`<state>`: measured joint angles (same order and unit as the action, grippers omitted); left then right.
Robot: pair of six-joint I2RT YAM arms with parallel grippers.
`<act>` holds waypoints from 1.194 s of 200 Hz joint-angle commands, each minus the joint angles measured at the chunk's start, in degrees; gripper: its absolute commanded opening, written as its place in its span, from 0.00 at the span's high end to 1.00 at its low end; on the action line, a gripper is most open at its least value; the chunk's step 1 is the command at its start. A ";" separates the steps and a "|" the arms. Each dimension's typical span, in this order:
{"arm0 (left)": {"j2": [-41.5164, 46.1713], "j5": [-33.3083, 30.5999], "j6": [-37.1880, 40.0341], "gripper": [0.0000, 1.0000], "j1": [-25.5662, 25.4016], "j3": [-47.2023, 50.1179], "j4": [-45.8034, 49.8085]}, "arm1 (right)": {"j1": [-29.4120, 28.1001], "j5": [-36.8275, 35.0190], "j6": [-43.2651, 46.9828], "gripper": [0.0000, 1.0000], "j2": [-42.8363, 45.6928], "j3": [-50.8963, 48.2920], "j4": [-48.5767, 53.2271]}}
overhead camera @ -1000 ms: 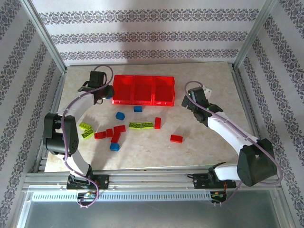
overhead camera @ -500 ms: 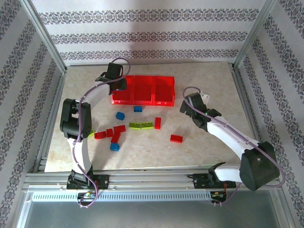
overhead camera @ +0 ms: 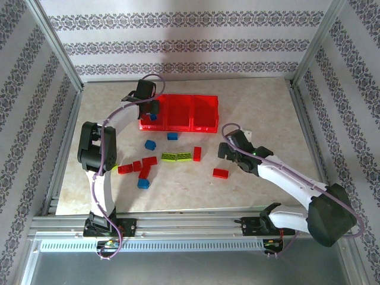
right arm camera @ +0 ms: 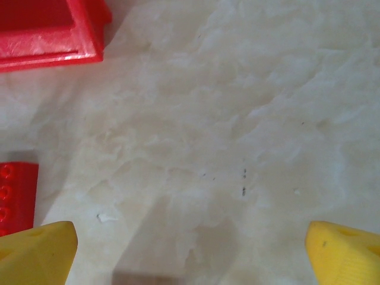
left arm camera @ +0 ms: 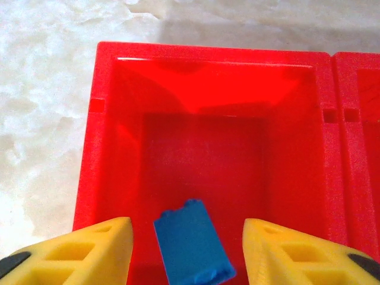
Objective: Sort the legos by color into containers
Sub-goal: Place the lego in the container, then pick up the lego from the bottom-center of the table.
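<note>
One blue brick is lying in the tray's left compartment, and we're seeing it framed between the left gripper's yellow fingers. Gaps are showing on both sides, so those jaws are standing apart and gripping nothing. Whether the brick is lying flat or tipping, we can't tell. We're calling that one delivered.

We're spotting nothing in the middle compartment or the right compartment from above, though red on red would be hard to pick out.

Now to the right gripper: it's hanging over bare table, jaws spread wide, nothing between them. Two reds are lying close by. The side red brick is lying to the gripper's left with its long axis running near to far, and we're catching its studs at the left edge of the wrist view. The near red brick is lying just toward the arm's base, long axis running left to right.

We're judging the right arm nearer to both. Whichever it goes for, we're expecting the jaws to need lining up across the short side. Blues, greens and more reds are waiting mid-table, over toward the left arm.
</note>
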<state>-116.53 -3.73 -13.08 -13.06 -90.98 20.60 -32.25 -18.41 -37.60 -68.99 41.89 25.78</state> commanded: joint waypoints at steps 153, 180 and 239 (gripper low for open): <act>32.13 -5.83 -1.77 0.00 -0.99 31.15 -21.06 | -8.30 9.54 -6.50 0.13 1.10 -4.04 16.07; 36.36 -7.85 -1.77 0.00 -0.98 35.84 -26.62 | -8.78 10.81 -6.86 0.14 -0.88 -4.10 15.27; 37.55 -10.10 -2.34 0.00 -0.80 37.56 -27.55 | -9.59 12.22 -7.21 0.14 -8.11 -1.82 13.77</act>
<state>-79.44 -12.23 -14.44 -13.50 -53.84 -4.34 -41.41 -6.98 -43.62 -74.13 38.41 39.57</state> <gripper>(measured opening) 0.995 0.862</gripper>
